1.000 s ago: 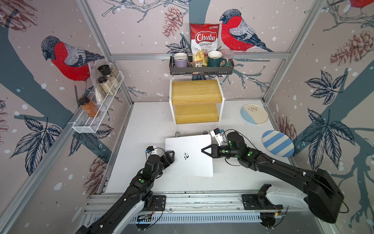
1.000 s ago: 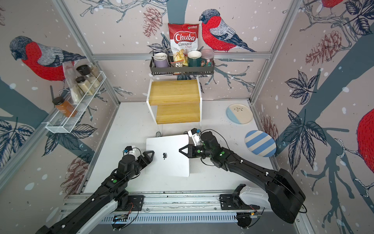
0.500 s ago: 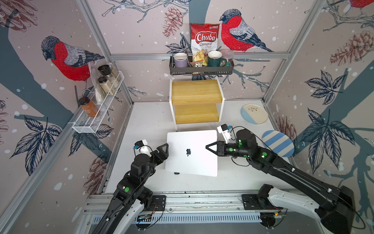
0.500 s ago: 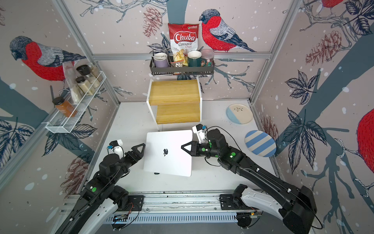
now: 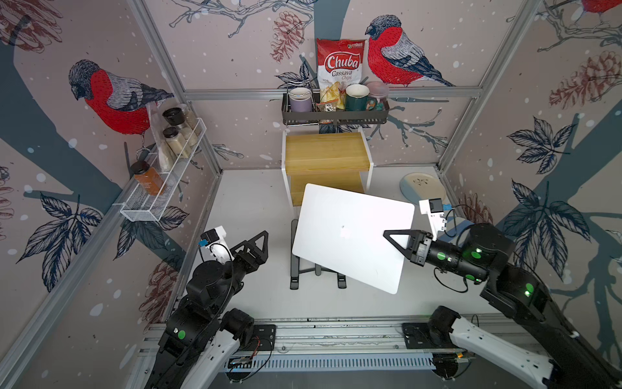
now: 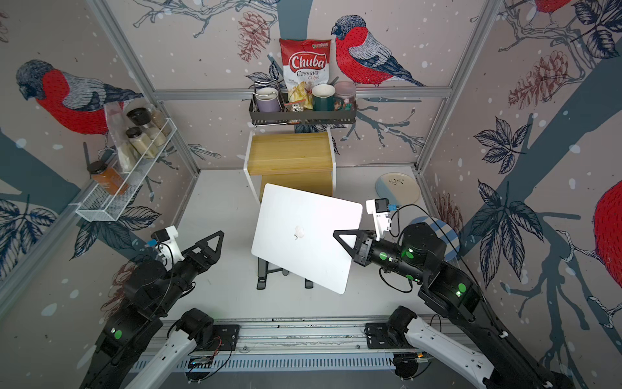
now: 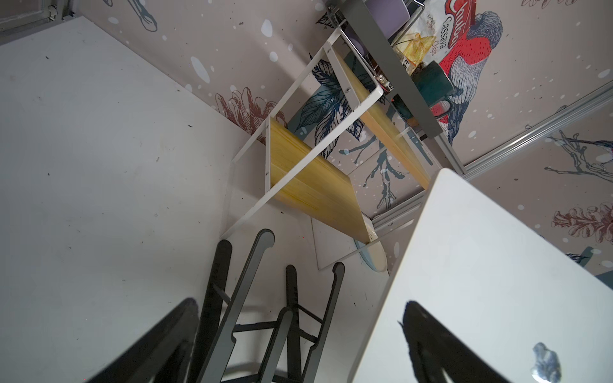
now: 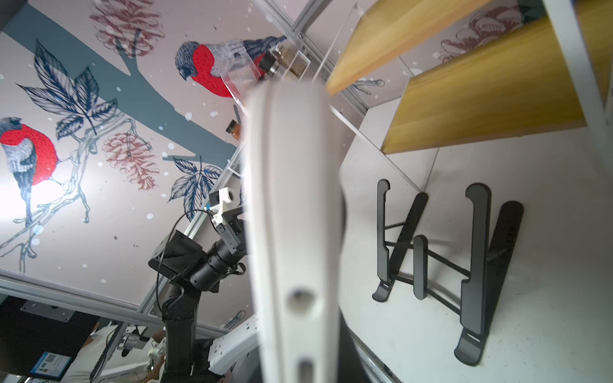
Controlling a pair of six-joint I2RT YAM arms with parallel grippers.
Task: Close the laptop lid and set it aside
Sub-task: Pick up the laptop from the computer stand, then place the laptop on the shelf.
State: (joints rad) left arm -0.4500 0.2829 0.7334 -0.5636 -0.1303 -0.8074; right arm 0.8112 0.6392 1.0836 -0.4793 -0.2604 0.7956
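The silver-white laptop (image 5: 353, 242) (image 6: 303, 249) hangs tilted in the air above the black folding stand (image 5: 316, 272). Its lid (image 5: 336, 212) is closed, logo side up. My right gripper (image 5: 387, 234) (image 6: 336, 234) is shut on the laptop's right edge; the upper finger lies on the lid and the lower one is hidden beneath. The right wrist view shows the laptop's blurred edge (image 8: 295, 199) running out from the jaws. My left gripper (image 5: 262, 242) (image 7: 300, 301) stands open and empty, left of the laptop and apart from it.
The stand (image 7: 292, 315) (image 8: 431, 265) sits bare on the white table. A two-tier wooden shelf (image 5: 324, 158) stands just behind the laptop. A pale plate (image 5: 422, 187) and a striped plate (image 6: 444, 232) lie at the right. Racks hang on the back and left walls.
My right gripper has lifted the closed laptop off the stand, up and to the right, tilting it. My left gripper, already open, drew back to the left.
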